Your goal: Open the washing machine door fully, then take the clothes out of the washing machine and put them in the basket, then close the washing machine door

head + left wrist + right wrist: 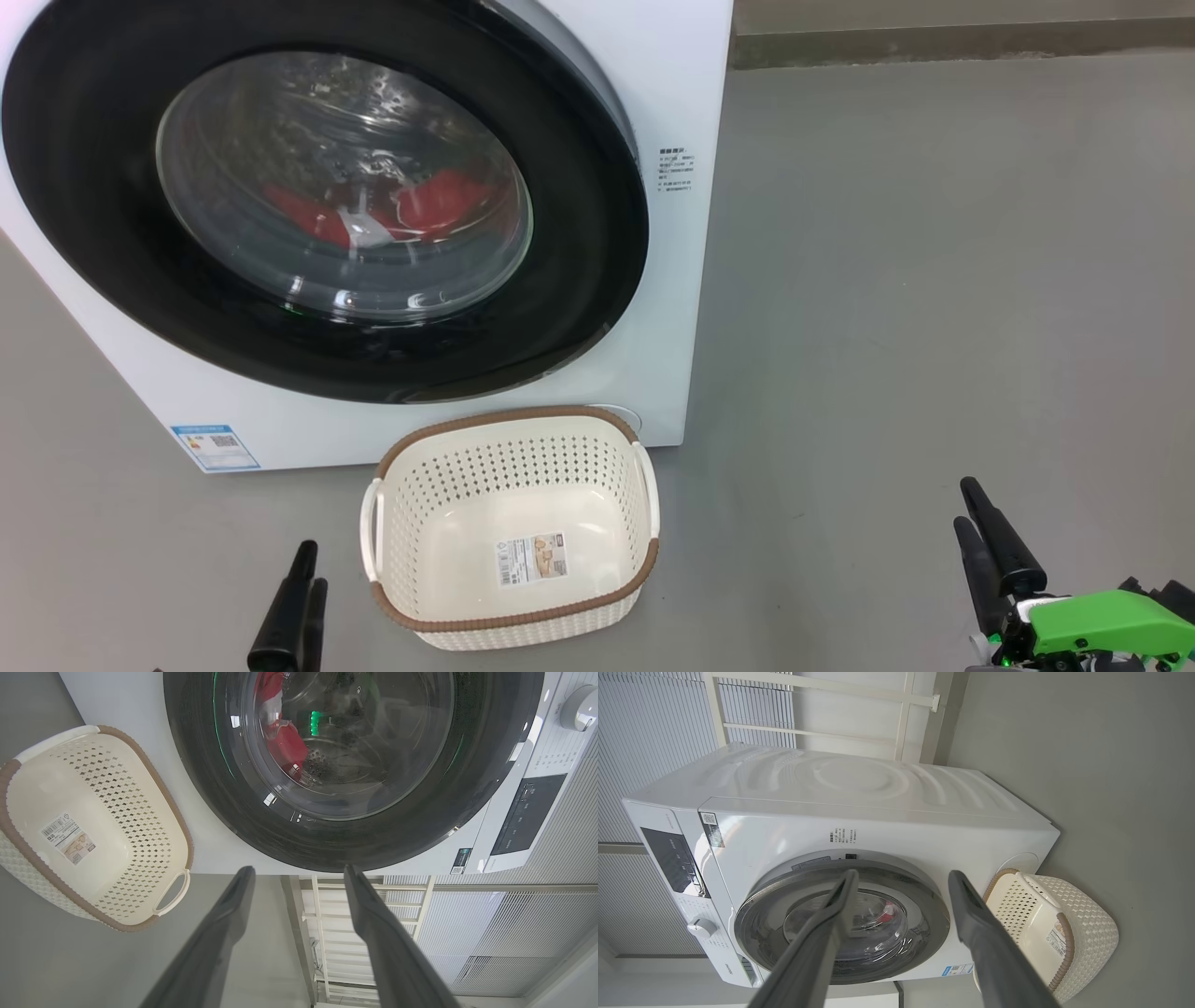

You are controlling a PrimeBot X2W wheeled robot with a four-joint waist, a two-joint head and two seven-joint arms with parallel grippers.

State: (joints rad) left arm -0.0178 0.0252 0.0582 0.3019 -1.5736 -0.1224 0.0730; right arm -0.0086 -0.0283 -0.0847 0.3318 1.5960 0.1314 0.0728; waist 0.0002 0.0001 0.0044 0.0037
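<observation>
Step in hand: open the washing machine door (84,187) — it is not yet swung out, red clothes (443,203) behind its glass. Left and right jaws stand open, empty, well clear. Hook the rim's free edge; swing fully, avoiding the basket (509,467) just in front.

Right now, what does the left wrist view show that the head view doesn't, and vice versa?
Left wrist adds: dark control panel, dial, slatted blinds. Head adds: blue sticker, right tool. Both: washing machine door, red clothes behind its glass, empty basket, left tool.
</observation>
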